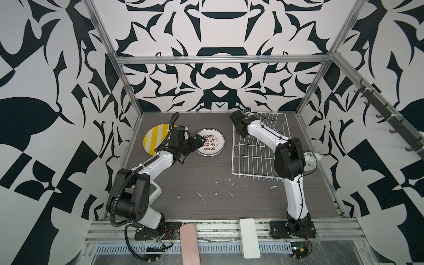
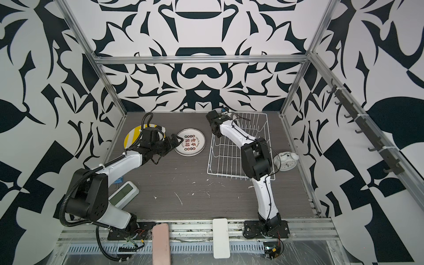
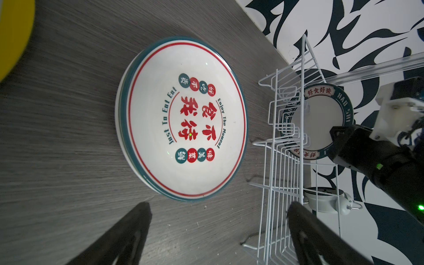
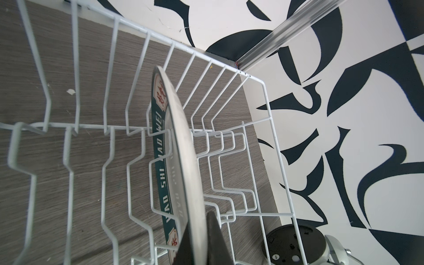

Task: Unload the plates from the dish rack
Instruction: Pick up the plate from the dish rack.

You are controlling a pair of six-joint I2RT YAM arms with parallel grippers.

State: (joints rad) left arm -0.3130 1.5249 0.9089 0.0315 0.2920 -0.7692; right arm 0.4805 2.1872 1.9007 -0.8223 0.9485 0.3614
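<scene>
Plates mostly out, as far as I can judge.

In both top views: striped plate (image 1: 152, 137) lies flat on the desk (image 1: 206, 195) at the far left, partly under the left arm. Printed stack (image 1: 210, 142) lies flat beside it, well apart from the dish rack (image 1: 232, 160). Near slots of the rack look bare; the far end is hidden by the right arm. Left arm reaches low across the striped plate. Left pincer (image 1: 199, 140) is spread wide at the stack's rim and holds nothing. Right arm stretches out over the rack, wrist bent down, with the right pincer (image 1: 242, 135) dipped in at the far corner.

Left wrist view: extra rims show under the top plate of the stack, so more than one; count unclear. One green-rimmed plate (image 3: 319, 121) stands upright among the tines, with the right pincer at its edge.

Right wrist view: green-rimmed plate seen edge-on between tines, pincer fingers (image 4: 218, 243) clamped tight on its rim. No other plate in the slots seen here. Alarm clock (image 4: 296, 243) sits outside the rack wall.

Reckon this is the last plate: gripped, not yet lifted clear.
</scene>
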